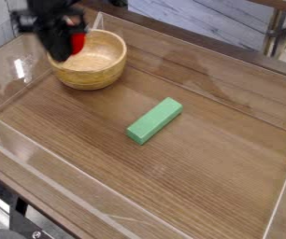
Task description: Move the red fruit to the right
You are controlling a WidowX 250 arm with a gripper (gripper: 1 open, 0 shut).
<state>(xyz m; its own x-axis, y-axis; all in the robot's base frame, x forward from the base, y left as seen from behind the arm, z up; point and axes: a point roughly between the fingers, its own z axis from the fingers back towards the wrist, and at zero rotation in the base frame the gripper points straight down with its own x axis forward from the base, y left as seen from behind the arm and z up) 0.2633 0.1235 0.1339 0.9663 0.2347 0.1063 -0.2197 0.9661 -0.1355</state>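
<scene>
a: where is the red fruit now?

b: no fruit lies on the table or shows in the wooden bowl. a blurred red patch sits right at the tip of the gripper, so the fruit is most likely up there, in the air over the bowl's rim at about its 10 o'clock

a: and the fingers?

b: drawn together, seemingly clamped on that red patch, though blur hides the contact itself

a: so which way does the move run?

b: toward 3 o'clock. the fruit is already at the fingers, so the carry is what matters. the bowl sits just below and toward 4 o'clock, and the green block lies further out at 4 o'clock, its long axis running 1 to 7. bare wood opens beyond both
</scene>
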